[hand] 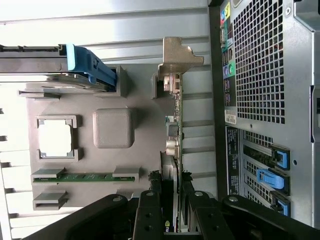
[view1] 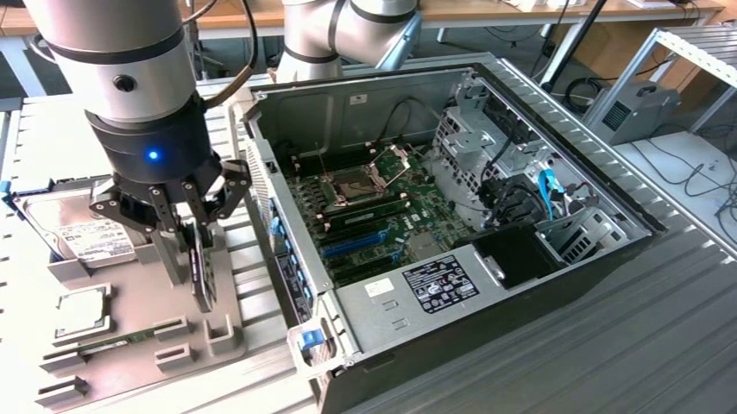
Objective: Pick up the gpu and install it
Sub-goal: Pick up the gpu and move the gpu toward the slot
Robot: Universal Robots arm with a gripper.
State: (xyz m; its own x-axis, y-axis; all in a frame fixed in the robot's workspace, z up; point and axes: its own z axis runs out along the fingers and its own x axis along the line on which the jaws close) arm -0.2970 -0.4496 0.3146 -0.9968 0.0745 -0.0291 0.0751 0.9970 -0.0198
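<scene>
- Progress: the card (view1: 205, 272) is not installed. It hangs from the gripper above the grey parts tray (view1: 127, 289), just beside the open computer case (view1: 381, 323) on the exterior view's left.
- The blue slots (view1: 351, 246) on the board inside the case have nothing plugged into them, so the carry across and the seating appear to be left to do.
- The pick-up looks done: the gripper (view1: 190, 250) is down over the tray with the card between its jaws. The card has come clear of its holder.
- Other parts sit in their tray places: the hard drive (view1: 86, 233), the square chip (hand: 55, 137) and the memory stick (hand: 82, 176).
- Fingers (hand: 150, 210): set narrow, one on each face of the thin card. In the wrist view the card's board edge (hand: 175, 125) runs from between them out to its metal bracket (hand: 176, 52). This reads as a grip on the card.
</scene>
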